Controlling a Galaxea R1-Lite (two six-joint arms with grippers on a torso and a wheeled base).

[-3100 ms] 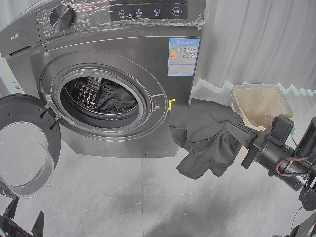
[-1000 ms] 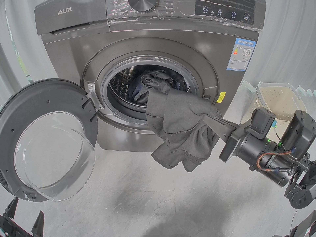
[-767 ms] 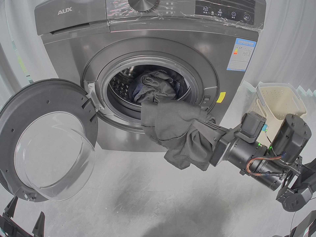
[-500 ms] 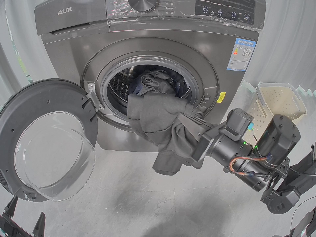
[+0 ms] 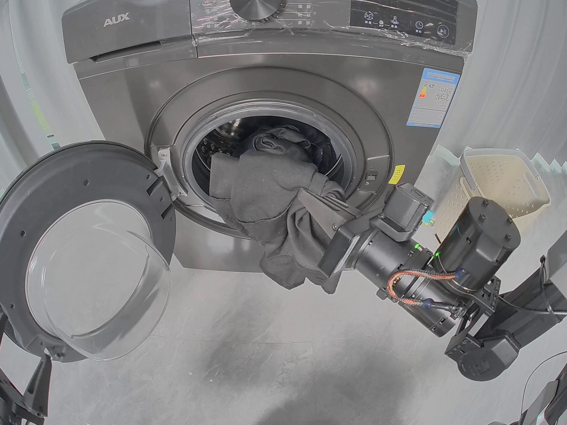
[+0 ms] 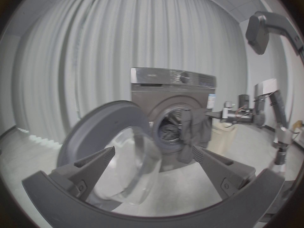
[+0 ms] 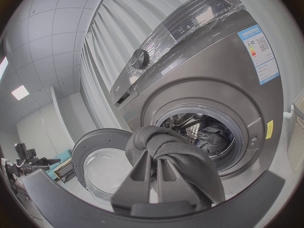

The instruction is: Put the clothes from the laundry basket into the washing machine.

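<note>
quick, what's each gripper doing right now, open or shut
Left gripper: open, holding nothing.
Right gripper: shut on the dark grey garment, at the washing machine opening.

**Curtains and a grey floor**

A long white curtain (image 5: 520, 78) hangs in folds at the back. The floor (image 5: 236, 349) is smooth and grey, made of big tiles. The ceiling (image 7: 53, 26) has white squares, and one square light (image 7: 20, 92) glows.
</note>
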